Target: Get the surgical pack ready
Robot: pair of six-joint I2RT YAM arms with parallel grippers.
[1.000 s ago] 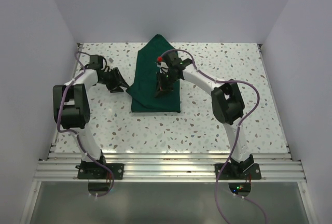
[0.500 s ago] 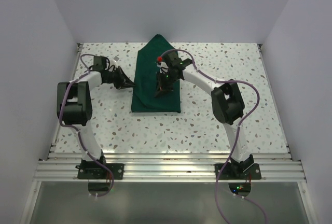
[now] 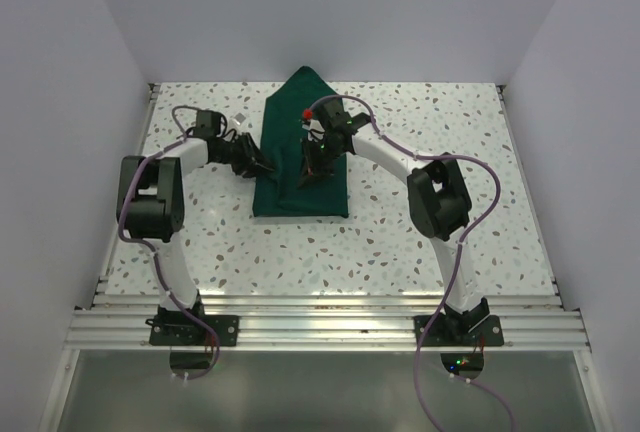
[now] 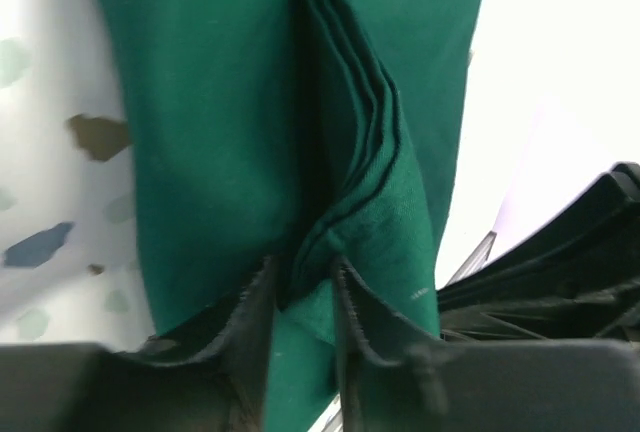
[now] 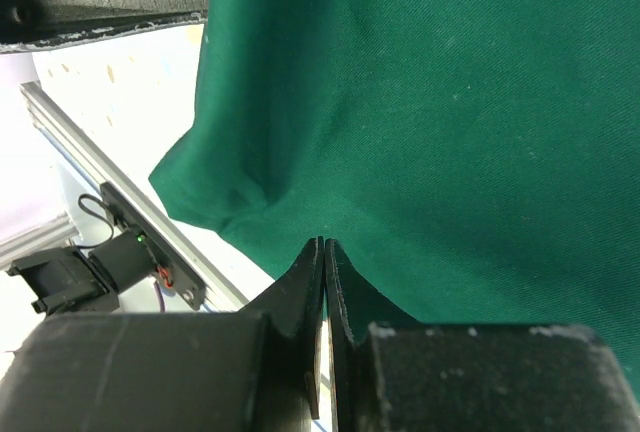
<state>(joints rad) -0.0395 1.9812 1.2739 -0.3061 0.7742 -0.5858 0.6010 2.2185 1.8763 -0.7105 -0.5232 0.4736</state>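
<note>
Left claw [image 4: 300, 277] narrow, pinching a fold of drape [image 3: 290, 197] at its left edge; right claw [image 5: 325, 250] closed, tips against the cloth. Drape lies folded on desk [image 3: 420, 242]. Risk: pull unevenly and you drag the stacked layers loose, or the fold slips out.

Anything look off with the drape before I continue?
Yes. On the green drape, stacked layers at its left edge hump into a ridge inside the left claw instead of lying flat. Its far end tapers to a point, so the fold isn't square. No tears or spills visible.
</note>
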